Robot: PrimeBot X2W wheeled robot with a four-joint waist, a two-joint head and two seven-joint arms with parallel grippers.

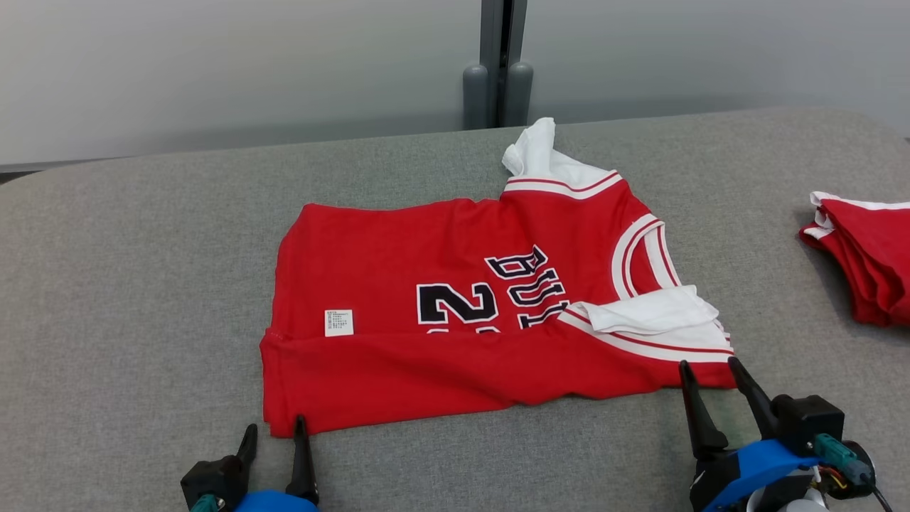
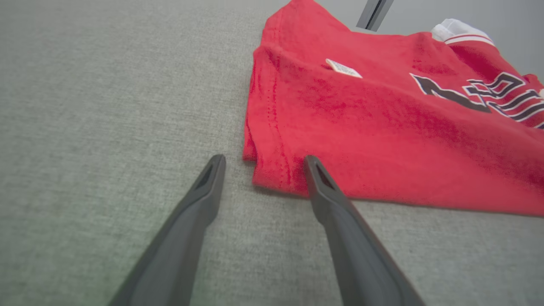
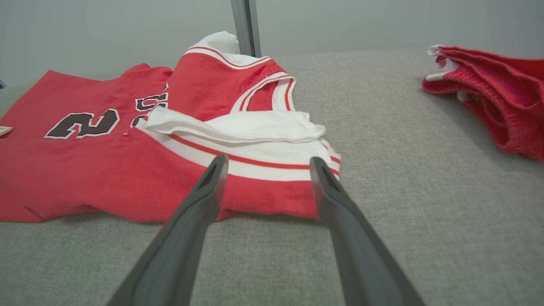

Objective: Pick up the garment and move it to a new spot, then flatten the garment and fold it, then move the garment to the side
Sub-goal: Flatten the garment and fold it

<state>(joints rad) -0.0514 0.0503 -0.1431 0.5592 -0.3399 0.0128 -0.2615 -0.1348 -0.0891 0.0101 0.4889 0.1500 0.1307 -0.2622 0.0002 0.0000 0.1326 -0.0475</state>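
Note:
The garment (image 1: pixel 455 320) is a red jersey with white sleeves and black lettering, lying on the grey table with its near edge folded up over the front. My left gripper (image 1: pixel 274 428) is open at the garment's near left corner (image 2: pixel 272 170), one fingertip (image 2: pixel 312 163) against the hem. At the near right corner (image 3: pixel 272 199), my right gripper (image 1: pixel 707 366) is open, its tips at the red edge below the white sleeve (image 3: pixel 255 131). Neither gripper holds anything.
A second red garment (image 1: pixel 864 256) lies bunched at the table's right edge, also seen as a red pile (image 3: pixel 488 110) in the right wrist view. A grey post (image 1: pixel 501 64) stands behind the table's far edge. Bare grey cloth (image 1: pixel 128 284) spreads to the left.

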